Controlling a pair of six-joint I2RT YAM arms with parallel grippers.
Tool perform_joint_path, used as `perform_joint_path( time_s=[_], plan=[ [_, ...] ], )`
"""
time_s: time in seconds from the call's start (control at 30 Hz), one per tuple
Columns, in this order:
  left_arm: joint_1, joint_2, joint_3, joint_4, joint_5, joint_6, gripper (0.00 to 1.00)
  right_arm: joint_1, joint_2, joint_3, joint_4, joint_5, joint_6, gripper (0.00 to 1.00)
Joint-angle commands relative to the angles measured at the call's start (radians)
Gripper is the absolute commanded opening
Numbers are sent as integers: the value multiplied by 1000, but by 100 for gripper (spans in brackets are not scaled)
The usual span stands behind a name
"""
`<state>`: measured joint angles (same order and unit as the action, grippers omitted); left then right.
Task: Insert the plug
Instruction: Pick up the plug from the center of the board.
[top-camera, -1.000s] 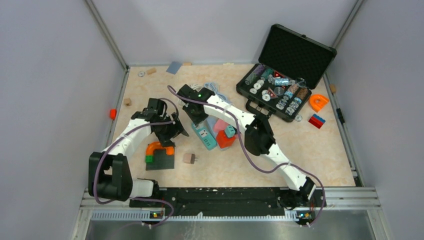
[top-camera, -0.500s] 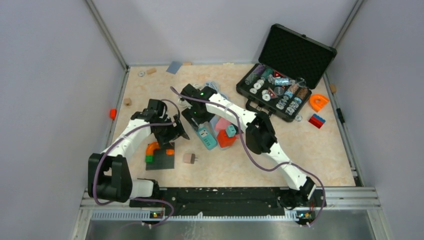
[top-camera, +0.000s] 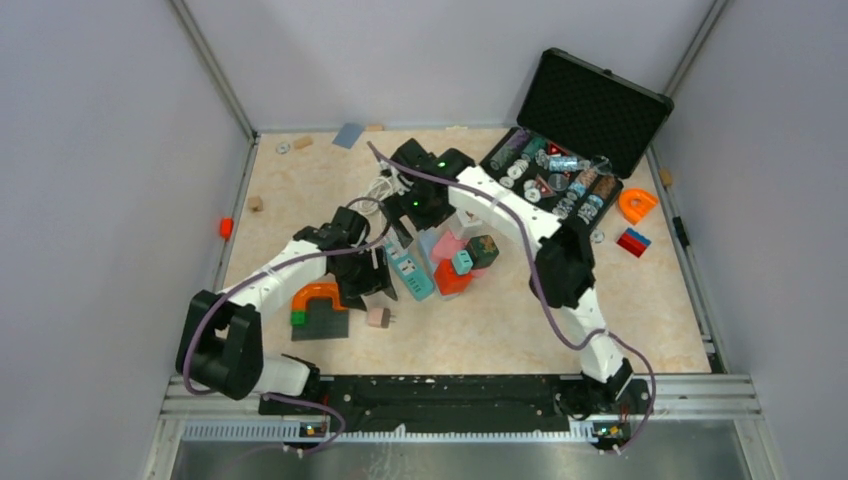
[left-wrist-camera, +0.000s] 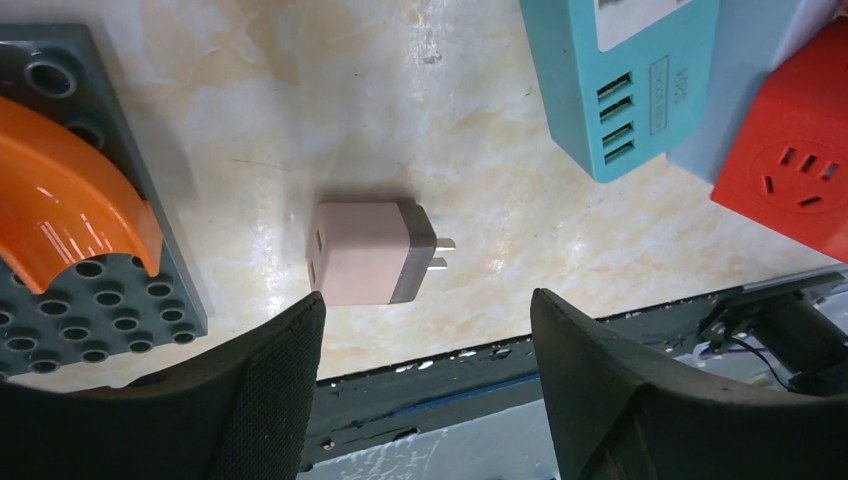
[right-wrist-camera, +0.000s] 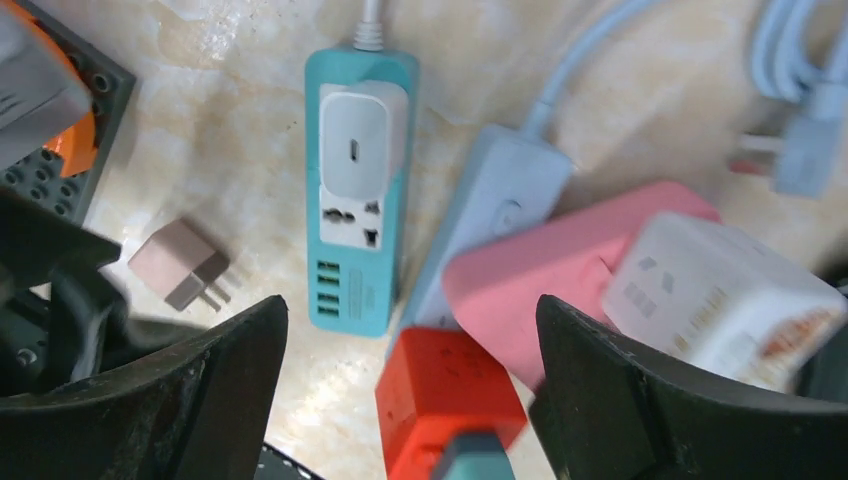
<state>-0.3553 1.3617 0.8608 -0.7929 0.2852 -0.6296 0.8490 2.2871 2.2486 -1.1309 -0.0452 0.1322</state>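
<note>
While left gripper (left-wrist-camera: 422, 335) hovers right over plug (left-wrist-camera: 375, 252), jaws spread wide, nothing pinched. Plug lies flat on table (left-wrist-camera: 300, 100), prongs sideways, btw grey baseplate (left-wrist-camera: 100, 310) and teal strip (left-wrist-camera: 620, 80), touching neither. Right gripper (right-wrist-camera: 405, 330) also spread wide, empty, above strip + red cube (right-wrist-camera: 450, 400). White charger (right-wrist-camera: 360, 150) sits in strip's top socket, universal socket below it free.
</note>
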Motion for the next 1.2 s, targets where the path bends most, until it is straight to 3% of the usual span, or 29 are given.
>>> perform_joint_path(
  time_s=[0.0,0.27,0.53,0.87,1.17],
  plan=[
    [-36,42,-14,9,-93,-50,74,-73,-217,-114,103,-66,37,91],
    [-104,101,-12,-14,-167,-71,69,-184,-419,-418,256,-165,107,91],
    [-161,136,4,-27,-214,-69,67,-211,-438,-479,249,-183,106,91],
    [-213,199,72,-58,-274,-28,40,-224,-449,-478,254,-187,122,90],
    [-219,63,255,-72,-362,125,29,-301,-565,-609,364,-214,205,89]
  ],
)
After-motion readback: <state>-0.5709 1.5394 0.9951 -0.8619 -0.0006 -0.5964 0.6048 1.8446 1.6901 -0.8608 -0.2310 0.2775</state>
